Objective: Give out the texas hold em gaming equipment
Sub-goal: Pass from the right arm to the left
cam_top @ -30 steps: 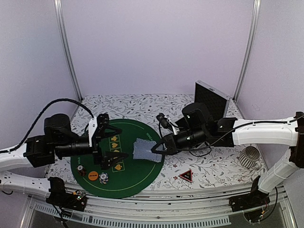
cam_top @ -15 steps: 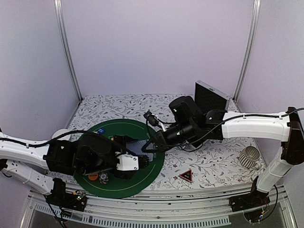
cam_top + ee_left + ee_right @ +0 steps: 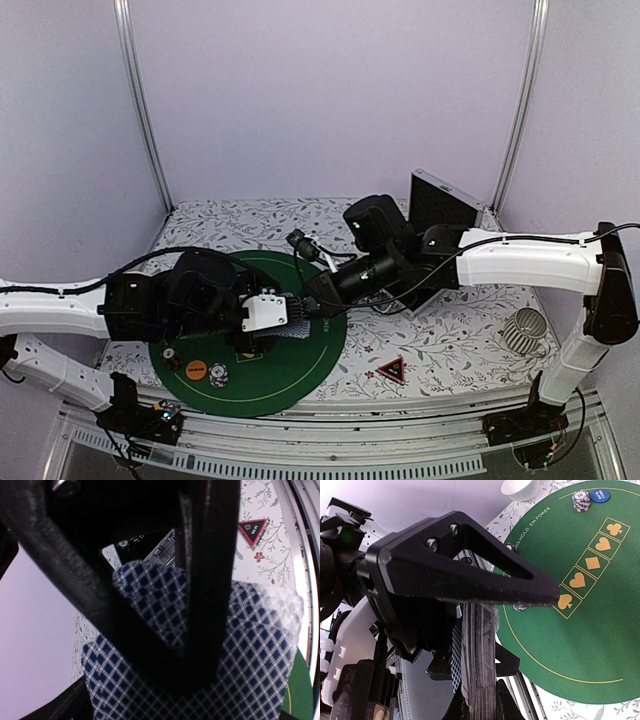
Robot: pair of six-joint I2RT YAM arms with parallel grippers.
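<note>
My right gripper (image 3: 318, 298) is shut on a deck of grey-blue-backed playing cards (image 3: 299, 322), held on edge above the green poker mat (image 3: 290, 375). In the right wrist view the deck (image 3: 479, 670) stands edge-on below my upper finger (image 3: 470, 575). My left gripper (image 3: 283, 318) is at the deck's free end, with a black finger on either side of it (image 3: 440, 666); the jaws stand apart. One card (image 3: 455, 655) stands slightly off the deck. The card backs (image 3: 250, 645) fill the left wrist view. A striped chip (image 3: 218, 375) and an orange disc (image 3: 196, 368) lie on the mat; a red-black triangle token (image 3: 391, 369) lies beside it.
A white ribbed cup (image 3: 525, 325) stands at the right. A black box (image 3: 445, 205) leans at the back right. A chip stack (image 3: 581, 501), a blue disc (image 3: 601, 496) and a white round container (image 3: 517, 489) sit at the mat's far side in the right wrist view.
My left arm has swung in from the mat's left and brought its gripper up to the deck. The right gripper has carried the deck a little left and back.
</note>
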